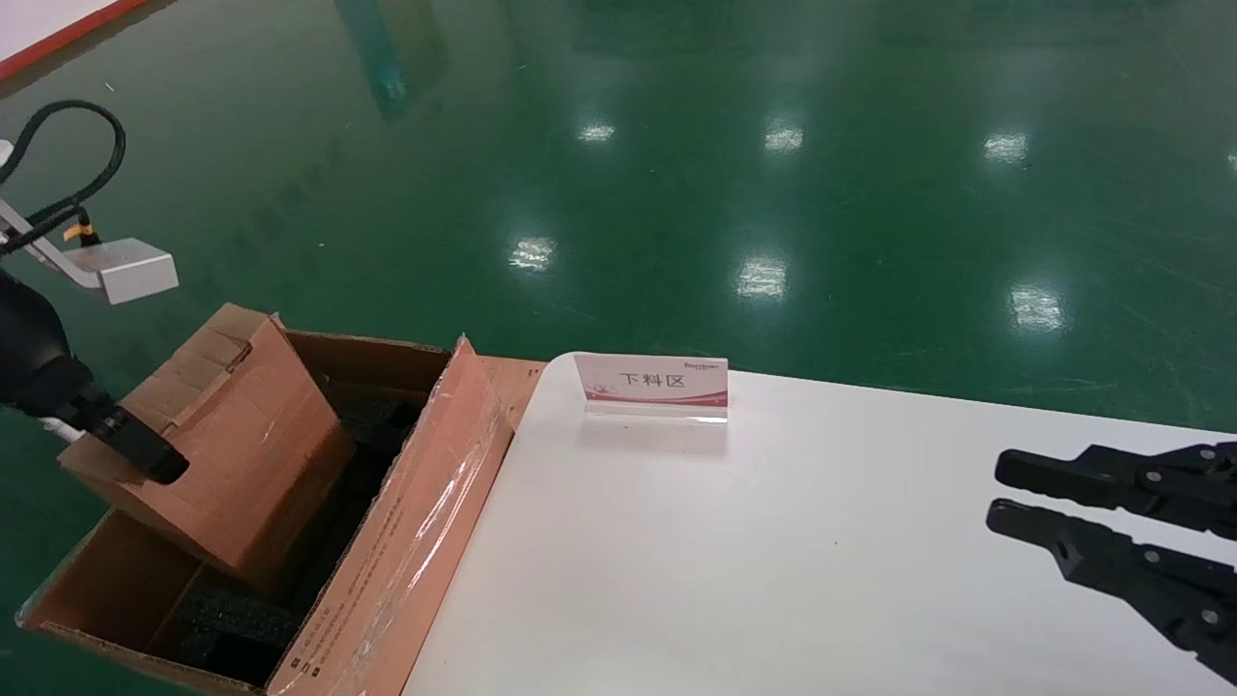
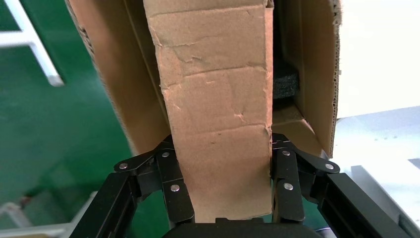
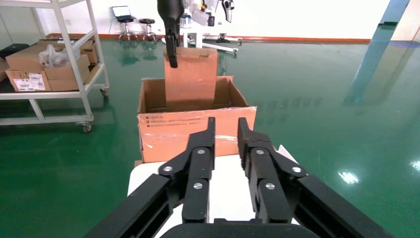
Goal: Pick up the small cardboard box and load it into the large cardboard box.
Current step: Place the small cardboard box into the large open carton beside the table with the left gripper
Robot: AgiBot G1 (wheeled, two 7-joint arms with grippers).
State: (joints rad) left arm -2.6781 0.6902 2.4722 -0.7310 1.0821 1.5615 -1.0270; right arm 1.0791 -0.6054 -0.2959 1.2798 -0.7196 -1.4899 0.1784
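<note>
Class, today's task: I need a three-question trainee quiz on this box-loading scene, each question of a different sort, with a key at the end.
1. True or false: the small cardboard box is lying flat on the white table.
2. Multiple choice: which gripper holds the small cardboard box? A. the left gripper B. the right gripper C. neither
3. Short answer: what stands on the table's far edge, near the large cardboard box?

Key:
1. False. It is held tilted, its lower end down inside the large cardboard box.
2. A. Its fingers clamp the box's two sides; the right gripper hovers over the table, holding nothing.
3. A white-and-red sign card.
</note>
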